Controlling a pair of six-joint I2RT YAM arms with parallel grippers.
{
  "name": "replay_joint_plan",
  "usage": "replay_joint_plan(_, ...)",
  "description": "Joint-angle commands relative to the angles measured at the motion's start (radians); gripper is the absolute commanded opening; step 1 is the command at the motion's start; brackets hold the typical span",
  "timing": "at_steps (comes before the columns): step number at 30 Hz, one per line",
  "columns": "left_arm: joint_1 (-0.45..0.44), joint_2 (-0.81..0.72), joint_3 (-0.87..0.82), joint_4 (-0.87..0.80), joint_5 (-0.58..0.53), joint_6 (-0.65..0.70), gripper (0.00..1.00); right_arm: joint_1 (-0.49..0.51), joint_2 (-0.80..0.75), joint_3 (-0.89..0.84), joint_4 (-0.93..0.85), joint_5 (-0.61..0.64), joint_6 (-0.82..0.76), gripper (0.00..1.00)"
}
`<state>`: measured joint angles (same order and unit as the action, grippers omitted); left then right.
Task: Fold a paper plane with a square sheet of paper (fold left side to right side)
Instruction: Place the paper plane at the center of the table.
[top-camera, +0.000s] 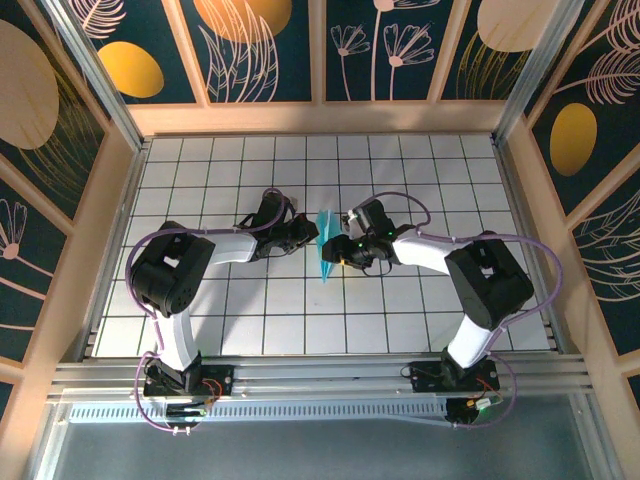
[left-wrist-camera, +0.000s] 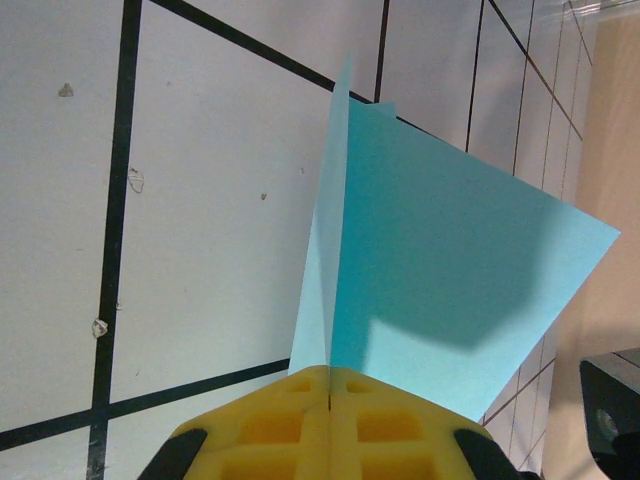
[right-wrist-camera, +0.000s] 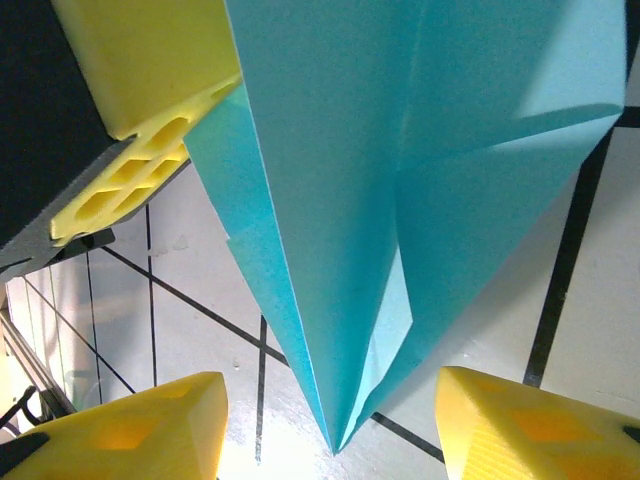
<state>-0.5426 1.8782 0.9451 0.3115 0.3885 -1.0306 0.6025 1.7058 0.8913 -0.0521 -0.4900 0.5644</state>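
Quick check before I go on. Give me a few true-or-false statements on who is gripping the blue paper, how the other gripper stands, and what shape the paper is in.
1. The left gripper is shut on the paper. True.
2. The right gripper is clamped on the paper. False: its fingers stand wide apart, with the paper's pointed end in the gap between them.
3. The paper lies flat and unfolded. False: it is creased into a narrow pointed shape and stands on edge in the left gripper's grip.
4. Both grippers meet at the paper near the middle of the table. True.
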Motion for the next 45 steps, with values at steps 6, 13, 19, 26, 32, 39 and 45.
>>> replay_joint_plan(6,-0.005,0.003,0.003,0.018,0.014,-0.023,0.01,0.025,0.053,0.055,0.017,0.002,0.007,0.55)
replay_joint_plan(13,-0.005,0.007,0.003,0.017,0.015,-0.023,0.01,0.028,0.066,0.095,-0.019,0.03,-0.01,0.52)
replay_joint_plan(19,-0.005,0.01,0.005,0.018,0.018,-0.026,0.01,0.034,0.095,0.137,-0.064,0.082,-0.03,0.51)
replay_joint_plan(26,-0.005,0.01,0.001,0.018,0.018,-0.025,0.01,0.048,0.131,0.199,-0.148,0.17,-0.064,0.46)
replay_joint_plan(32,-0.005,0.016,0.003,0.018,0.015,-0.026,0.01,0.048,0.12,0.195,-0.172,0.195,-0.066,0.35)
replay_joint_plan(39,-0.005,0.026,-0.008,0.027,0.01,-0.032,0.01,0.049,0.119,0.185,-0.16,0.172,-0.048,0.24)
replay_joint_plan(45,-0.005,0.028,-0.012,0.034,0.011,-0.038,0.01,0.058,0.133,0.178,-0.121,0.15,-0.012,0.24)
